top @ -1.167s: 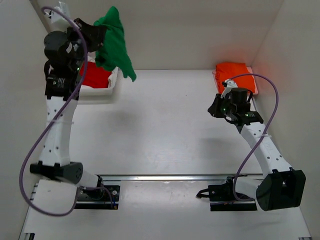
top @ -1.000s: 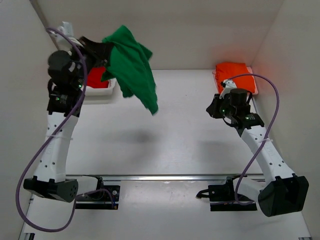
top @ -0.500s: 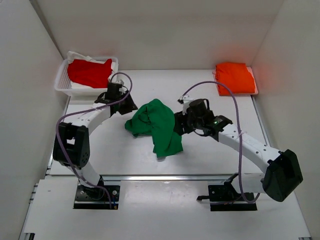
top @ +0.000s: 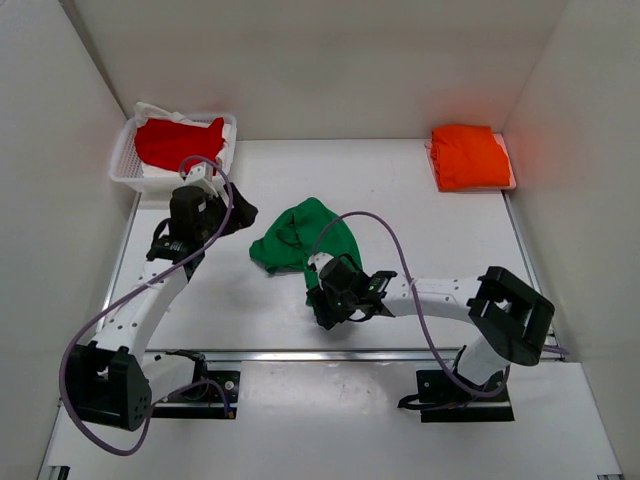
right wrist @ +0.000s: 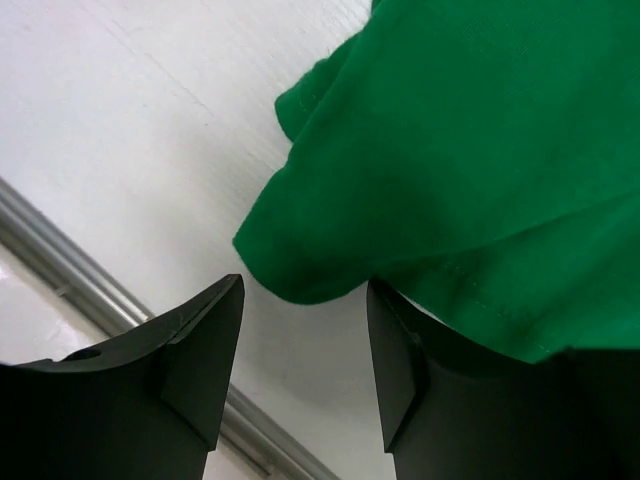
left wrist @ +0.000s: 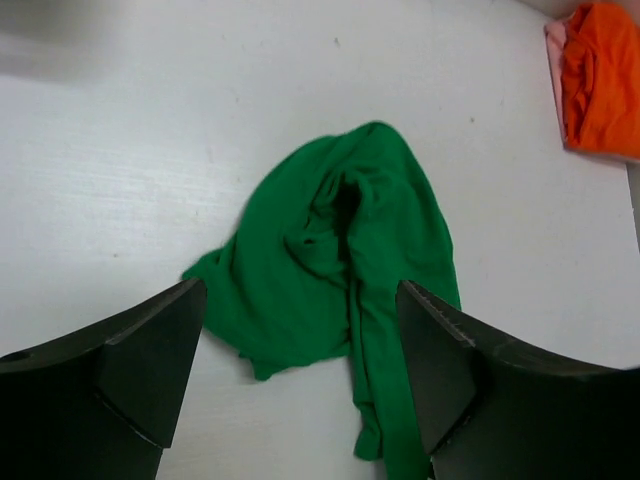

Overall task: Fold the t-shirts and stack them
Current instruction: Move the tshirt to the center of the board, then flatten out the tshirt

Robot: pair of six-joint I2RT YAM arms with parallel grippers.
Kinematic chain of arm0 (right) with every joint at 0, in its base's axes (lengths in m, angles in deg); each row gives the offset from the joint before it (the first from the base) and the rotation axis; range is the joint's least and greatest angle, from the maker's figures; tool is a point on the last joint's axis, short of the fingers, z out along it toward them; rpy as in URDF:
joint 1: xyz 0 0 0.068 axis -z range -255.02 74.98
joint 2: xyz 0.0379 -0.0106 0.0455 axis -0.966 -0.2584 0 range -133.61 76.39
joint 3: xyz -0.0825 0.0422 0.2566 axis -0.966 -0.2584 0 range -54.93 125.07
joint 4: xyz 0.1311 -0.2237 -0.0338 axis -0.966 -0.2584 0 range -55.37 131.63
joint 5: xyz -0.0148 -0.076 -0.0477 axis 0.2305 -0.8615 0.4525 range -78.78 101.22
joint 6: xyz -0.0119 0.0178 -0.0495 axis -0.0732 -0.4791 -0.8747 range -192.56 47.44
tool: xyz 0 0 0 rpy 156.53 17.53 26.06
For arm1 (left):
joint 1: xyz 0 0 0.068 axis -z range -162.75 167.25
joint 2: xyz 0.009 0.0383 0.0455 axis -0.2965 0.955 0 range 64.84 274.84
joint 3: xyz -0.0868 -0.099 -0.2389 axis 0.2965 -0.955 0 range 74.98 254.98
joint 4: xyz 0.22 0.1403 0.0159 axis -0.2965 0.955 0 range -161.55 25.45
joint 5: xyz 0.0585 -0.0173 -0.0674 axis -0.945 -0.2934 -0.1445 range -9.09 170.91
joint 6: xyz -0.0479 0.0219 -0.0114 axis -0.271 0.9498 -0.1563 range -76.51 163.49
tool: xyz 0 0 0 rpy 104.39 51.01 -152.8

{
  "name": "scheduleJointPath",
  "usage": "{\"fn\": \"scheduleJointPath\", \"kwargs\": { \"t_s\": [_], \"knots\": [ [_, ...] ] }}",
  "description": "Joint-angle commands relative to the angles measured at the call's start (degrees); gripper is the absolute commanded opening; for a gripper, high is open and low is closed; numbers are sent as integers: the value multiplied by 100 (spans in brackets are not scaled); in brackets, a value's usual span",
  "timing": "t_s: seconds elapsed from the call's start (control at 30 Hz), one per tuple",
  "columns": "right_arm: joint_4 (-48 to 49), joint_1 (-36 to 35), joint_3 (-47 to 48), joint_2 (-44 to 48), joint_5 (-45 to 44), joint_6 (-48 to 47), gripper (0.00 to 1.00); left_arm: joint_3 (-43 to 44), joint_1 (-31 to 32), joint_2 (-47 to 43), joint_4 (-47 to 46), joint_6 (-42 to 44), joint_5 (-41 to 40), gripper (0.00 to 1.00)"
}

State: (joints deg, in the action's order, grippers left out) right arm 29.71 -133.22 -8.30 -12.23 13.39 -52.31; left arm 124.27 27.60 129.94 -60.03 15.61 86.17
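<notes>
A bright green t-shirt (top: 305,238) lies crumpled in the middle of the table. It also shows in the left wrist view (left wrist: 340,250) and the right wrist view (right wrist: 480,140). My left gripper (top: 243,218) hovers just left of it, jaws wide open and empty (left wrist: 300,370). My right gripper (top: 325,308) is low at the shirt's near end, open, with the cloth's hem just beyond its fingertips (right wrist: 305,300). A red t-shirt (top: 180,143) lies in the basket. An orange t-shirt (top: 470,155) lies folded at the back right, and its edge shows in the left wrist view (left wrist: 600,80).
A white mesh basket (top: 128,172) stands at the back left corner. White walls close in the table on the left, back and right. A metal rail (top: 300,353) runs along the near edge, just to the near side of the right gripper.
The green t-shirt, held high by my left gripper a second ago, now lies on the table. The left gripper let go and drew back left. The right arm swung in to the shirt's near end and opened.
</notes>
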Motion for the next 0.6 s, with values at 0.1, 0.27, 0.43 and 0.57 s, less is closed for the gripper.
{"fn": "scheduleJointPath", "kwargs": {
  "t_s": [0.1,0.27,0.43,0.57],
  "knots": [
    [270,-219,452,-314,-709,137,50,-561,-121,-340,-115,-165,389,86],
    [112,-324,715,-542,-1131,128,48,-667,-16,-358,-12,-105,213,83],
    [-327,-298,1111,-692,-1569,40,46,-605,-85,-225,236,-16,475,81],
    [-285,-211,936,-315,-1563,40,5,-877,19,-357,60,-42,477,75]
  ]
}}
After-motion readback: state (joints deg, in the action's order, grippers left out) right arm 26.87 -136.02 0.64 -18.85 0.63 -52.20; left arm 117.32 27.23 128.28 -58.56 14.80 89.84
